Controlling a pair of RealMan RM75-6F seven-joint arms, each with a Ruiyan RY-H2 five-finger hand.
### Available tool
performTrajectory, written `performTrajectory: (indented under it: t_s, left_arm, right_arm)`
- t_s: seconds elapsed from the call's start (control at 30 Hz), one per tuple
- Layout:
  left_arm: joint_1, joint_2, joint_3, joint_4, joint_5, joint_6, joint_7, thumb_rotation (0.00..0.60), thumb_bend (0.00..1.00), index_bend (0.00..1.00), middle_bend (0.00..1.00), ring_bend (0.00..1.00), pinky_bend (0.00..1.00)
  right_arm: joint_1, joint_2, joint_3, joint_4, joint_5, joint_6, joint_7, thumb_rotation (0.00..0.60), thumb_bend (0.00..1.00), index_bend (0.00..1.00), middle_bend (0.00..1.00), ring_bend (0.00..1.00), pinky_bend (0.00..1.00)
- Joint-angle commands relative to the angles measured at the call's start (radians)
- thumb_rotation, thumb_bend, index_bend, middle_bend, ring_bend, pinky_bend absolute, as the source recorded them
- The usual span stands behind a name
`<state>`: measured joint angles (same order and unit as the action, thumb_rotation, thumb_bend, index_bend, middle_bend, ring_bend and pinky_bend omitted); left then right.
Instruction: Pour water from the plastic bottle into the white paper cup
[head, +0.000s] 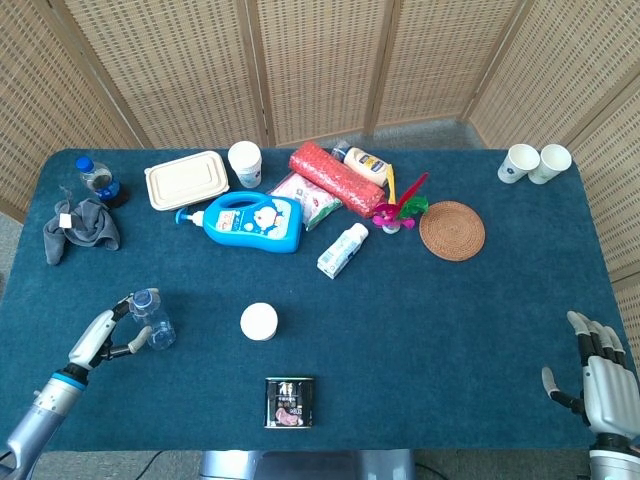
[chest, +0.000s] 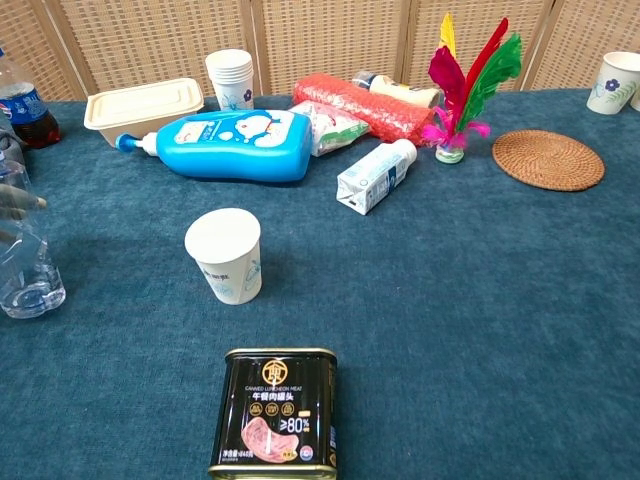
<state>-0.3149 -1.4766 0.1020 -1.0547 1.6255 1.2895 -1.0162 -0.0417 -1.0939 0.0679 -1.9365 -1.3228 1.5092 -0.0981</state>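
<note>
The clear plastic bottle stands near the table's front left edge, a shallow pool of water visible at its base in the chest view. The left hand curls around it from the left, fingers and thumb at its sides, but whether they actually press the plastic cannot be told. To the bottle's right, well apart, the white paper cup stands upright with its mouth open; whether anything is in it cannot be seen. Just in front of the cup lies a black luncheon meat tin, closed. The right hand hovers at the front right corner, fingers spread and holding nothing.

Along the far side sit a closed beige lunch box, a stack of paper cups, a blue pump bottle lying on its side, a small white carton tipped over, and a dark-filled soda bottle at the far left. Two more paper cups stand at the far right corner.
</note>
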Motion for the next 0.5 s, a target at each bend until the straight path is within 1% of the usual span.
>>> performTrajectory:
  t_s: [0.03,0.2,0.5]
  left_arm:
    - [0.001,0.001,0.000,0.000,0.002,0.006,0.000,0.302,0.44,0.19,0.16,0.14,0.20]
    - [0.004,0.003,0.003,0.003,0.005,0.013,0.002,0.274,0.42,0.18,0.15,0.14,0.19]
    - [0.015,0.014,0.017,0.001,0.020,0.036,0.006,0.160,0.37,0.16,0.13,0.12,0.17]
  right_arm:
    - [-0.001,0.001,0.000,-0.001,-0.001,0.001,0.000,0.600,0.42,0.00,0.10,0.00,0.00]
    - [-0.001,0.002,0.000,-0.002,-0.003,0.002,0.000,0.600,0.42,0.00,0.10,0.00,0.00]
    - [-0.001,0.006,0.000,-0.009,-0.007,0.003,-0.005,0.600,0.42,0.00,0.10,0.00,0.00]
